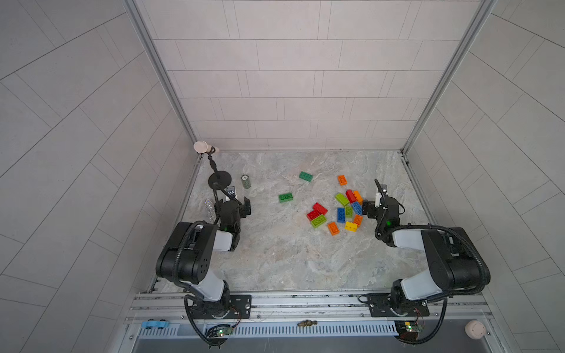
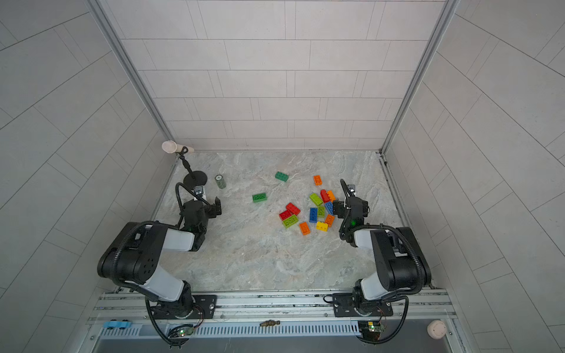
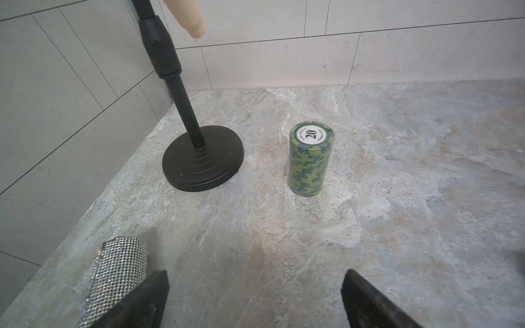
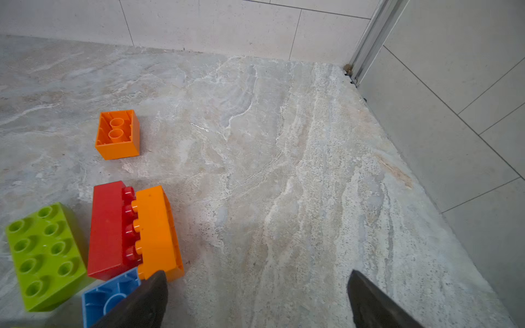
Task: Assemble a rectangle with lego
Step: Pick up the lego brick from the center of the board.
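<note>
Loose lego bricks lie on the marble table (image 1: 275,259). Most form a cluster (image 1: 341,214) at the right, in red, orange, yellow, lime and blue. Two dark green bricks (image 1: 285,197) (image 1: 305,176) and one orange brick (image 1: 342,180) lie apart from it. My right gripper (image 1: 367,209) (image 4: 257,279) is open and empty at the cluster's right edge. In the right wrist view a red brick (image 4: 109,230), an orange brick (image 4: 157,230), a lime brick (image 4: 45,255) and a blue brick (image 4: 108,295) lie beside one finger. My left gripper (image 1: 246,207) (image 3: 254,279) is open and empty, left of all bricks.
A black stand (image 1: 219,180) (image 3: 203,159) holding a beige microphone (image 1: 201,147) occupies the back left corner. A green stack of poker chips (image 1: 245,181) (image 3: 311,160) stands beside it. A glittery silver tube (image 1: 209,209) (image 3: 119,272) lies by my left gripper. Tiled walls close three sides.
</note>
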Robot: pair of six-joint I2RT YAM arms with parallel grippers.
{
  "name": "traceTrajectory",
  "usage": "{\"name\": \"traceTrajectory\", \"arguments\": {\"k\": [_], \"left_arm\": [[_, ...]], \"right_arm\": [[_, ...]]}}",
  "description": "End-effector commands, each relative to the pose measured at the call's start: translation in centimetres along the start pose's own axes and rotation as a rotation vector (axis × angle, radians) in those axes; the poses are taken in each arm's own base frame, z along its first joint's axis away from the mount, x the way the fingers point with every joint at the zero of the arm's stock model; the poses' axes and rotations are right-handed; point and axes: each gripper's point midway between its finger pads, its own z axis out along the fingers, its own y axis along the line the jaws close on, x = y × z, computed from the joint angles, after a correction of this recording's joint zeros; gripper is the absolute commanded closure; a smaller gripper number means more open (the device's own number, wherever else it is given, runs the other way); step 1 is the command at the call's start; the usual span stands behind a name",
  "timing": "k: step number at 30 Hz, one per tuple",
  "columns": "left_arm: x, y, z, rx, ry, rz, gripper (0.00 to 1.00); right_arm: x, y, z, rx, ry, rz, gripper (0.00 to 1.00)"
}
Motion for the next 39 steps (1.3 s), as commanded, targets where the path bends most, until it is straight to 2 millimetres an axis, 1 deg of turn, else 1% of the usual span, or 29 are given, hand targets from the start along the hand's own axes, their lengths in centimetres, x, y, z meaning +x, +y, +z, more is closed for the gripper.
{"name": "traceTrajectory", "arguments": {"k": [1, 33, 39], "left_arm": [[-0.80, 0.15, 0.05, 0.000, -0.029, 0.009, 0.00], [-0.77, 0.18, 0.07, 0.000, -0.028, 0.007, 0.00], [-0.57, 0.76, 0.91, 0.036, 0.010, -0.045, 0.00]], "right_arm": [[-0.88, 0.01, 0.15, 0.009, -0.030, -0.016, 0.00], [-0.96, 0.04, 0.18, 0.008, -0.030, -0.013, 0.01], [-0.86, -0.05, 0.35, 0.000, -0.021, -0.006, 0.00]]}}
